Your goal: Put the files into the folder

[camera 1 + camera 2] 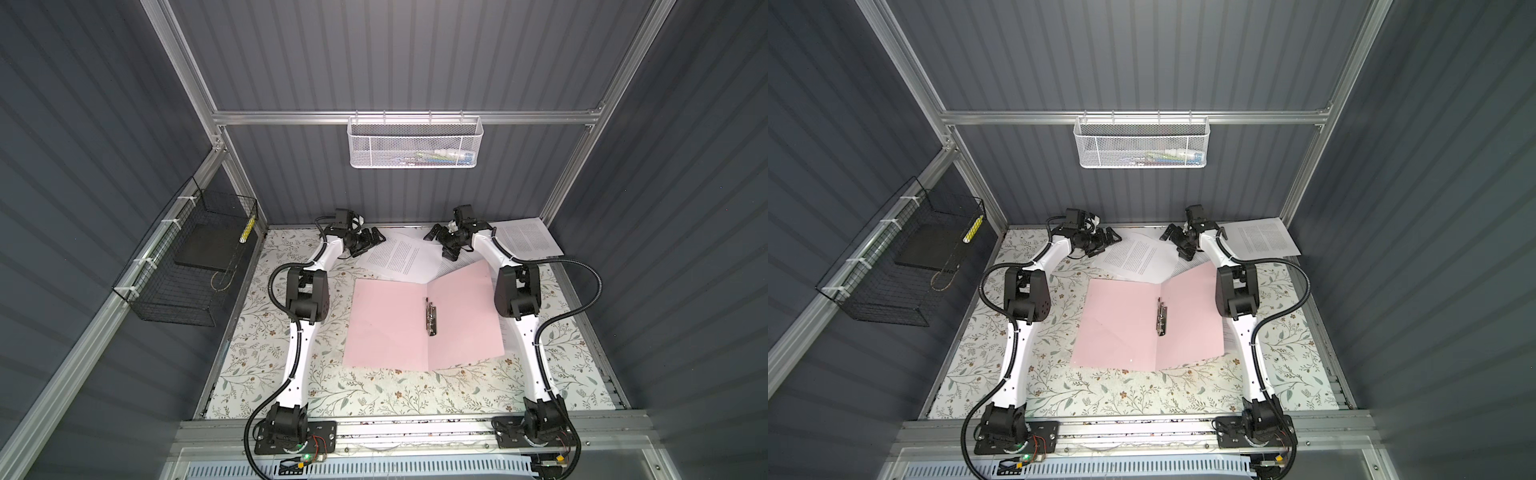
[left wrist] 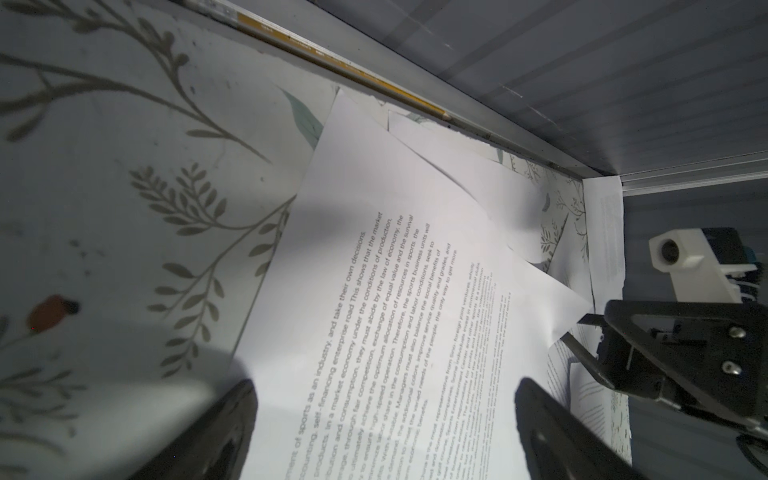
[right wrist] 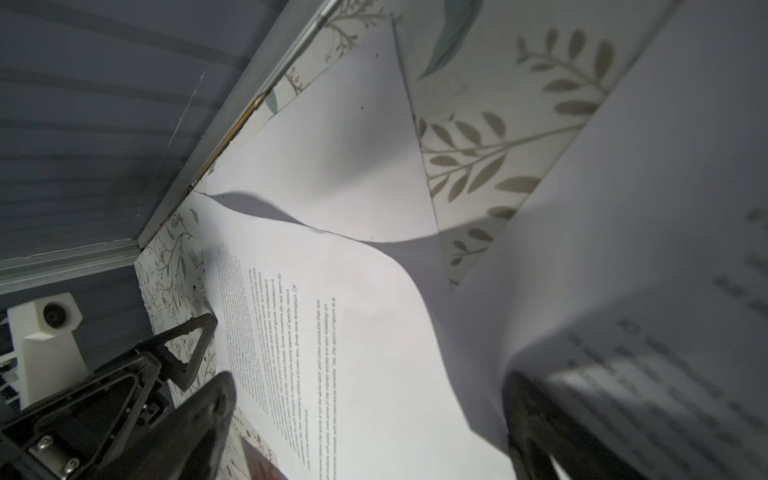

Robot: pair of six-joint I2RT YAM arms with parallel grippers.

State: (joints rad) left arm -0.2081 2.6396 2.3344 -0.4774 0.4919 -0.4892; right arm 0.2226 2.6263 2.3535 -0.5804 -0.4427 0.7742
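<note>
Wide-open jaws on both arms, with nothing gripped. The left arm (image 1: 309, 299) reaches to the far edge of the counter (image 1: 374, 395), left of the middle, and the left jaws point toward the right arm (image 1: 515, 291). The right jaws face the left arm from right of the middle.

Between them lie the files (image 1: 397, 257): white sheets of small black print, loosely overlapped and skewed along the far edge. In the left wrist view the top sheet (image 2: 374, 291) lies flat beneath and between the left jaws. In the right wrist view one sheet (image 3: 332, 332) bows up off the counter in a wave. Another (image 3: 623, 208), blurred and close to the camera, rises beside the right jaws; whether it touches them cannot be told. One more sheet (image 1: 528, 239) lies apart in the far right corner.

The folder (image 1: 390, 324), pale pink, lies open at the counter's middle, its far edge meeting the files. A metal clip (image 1: 431, 318) sits on its right half beside the spine. A pencil (image 2: 345, 70) lies along the far edge.
</note>
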